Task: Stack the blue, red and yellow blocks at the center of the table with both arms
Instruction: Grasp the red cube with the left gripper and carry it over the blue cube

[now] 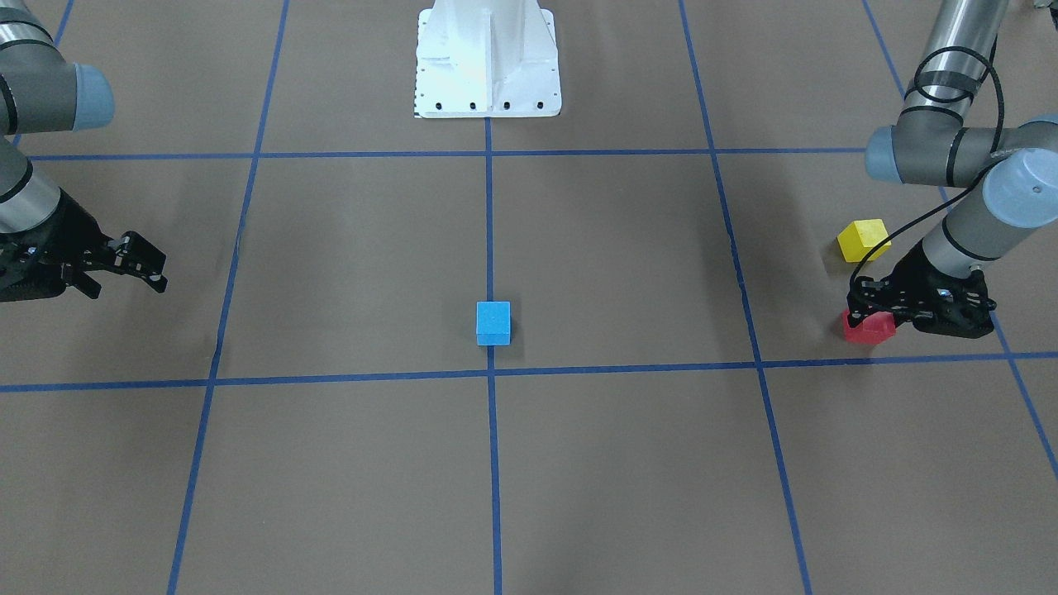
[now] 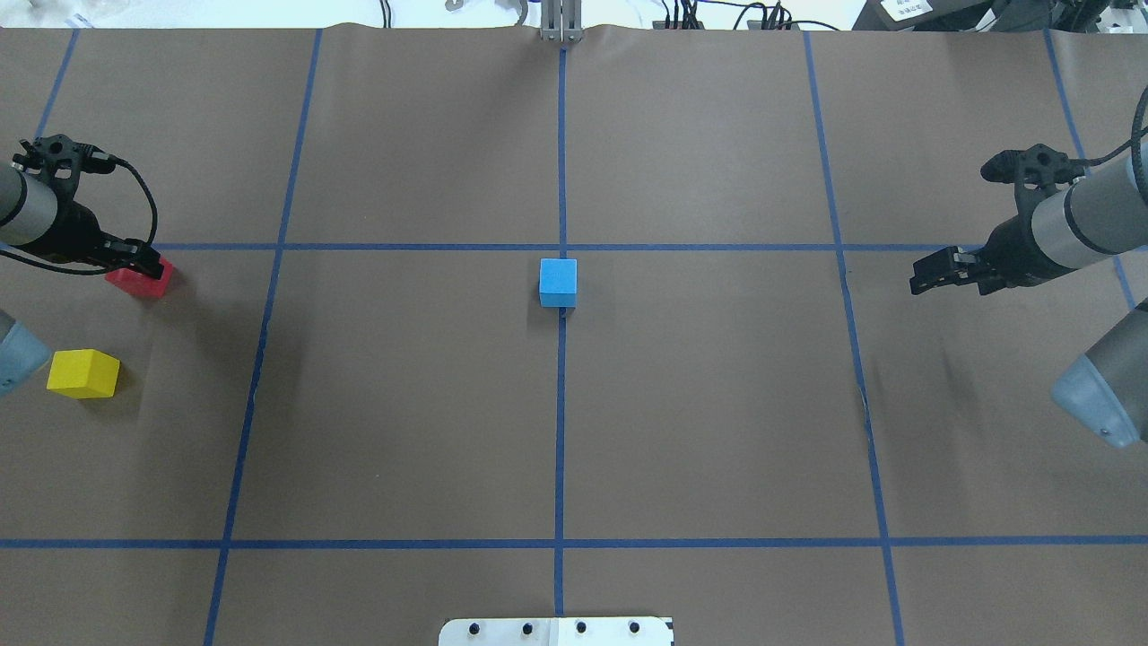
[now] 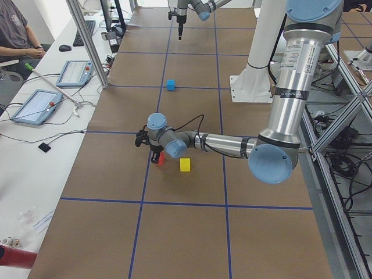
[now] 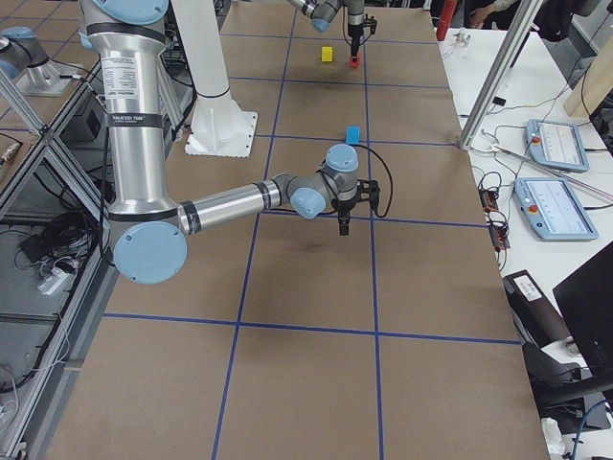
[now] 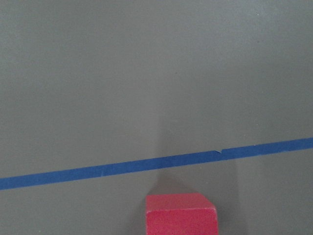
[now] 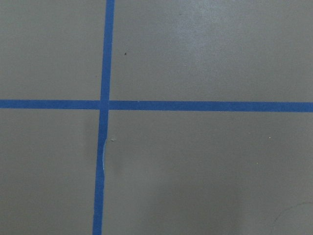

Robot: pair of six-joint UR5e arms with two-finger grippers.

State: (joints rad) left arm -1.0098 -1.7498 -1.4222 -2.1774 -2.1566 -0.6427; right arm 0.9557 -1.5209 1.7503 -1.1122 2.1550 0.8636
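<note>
The blue block (image 2: pixel 558 281) sits on the centre line of the table, also seen in the front view (image 1: pixel 493 322). The red block (image 2: pixel 140 279) lies at the far left, with the yellow block (image 2: pixel 83 373) nearer the robot. My left gripper (image 1: pixel 873 307) is down over the red block (image 1: pixel 869 328), one jaw on either side; I cannot tell if they press on it. The red block pokes into the bottom centre of the left wrist view (image 5: pixel 181 214). My right gripper (image 1: pixel 128 285) is open and empty, far to the right (image 2: pixel 928 274).
The robot's white base plate (image 1: pixel 488 91) stands at the table's robot-side edge. Blue tape lines (image 2: pixel 561 404) divide the brown table into squares. Operators' tablets (image 3: pixel 35 104) lie beyond the far edge.
</note>
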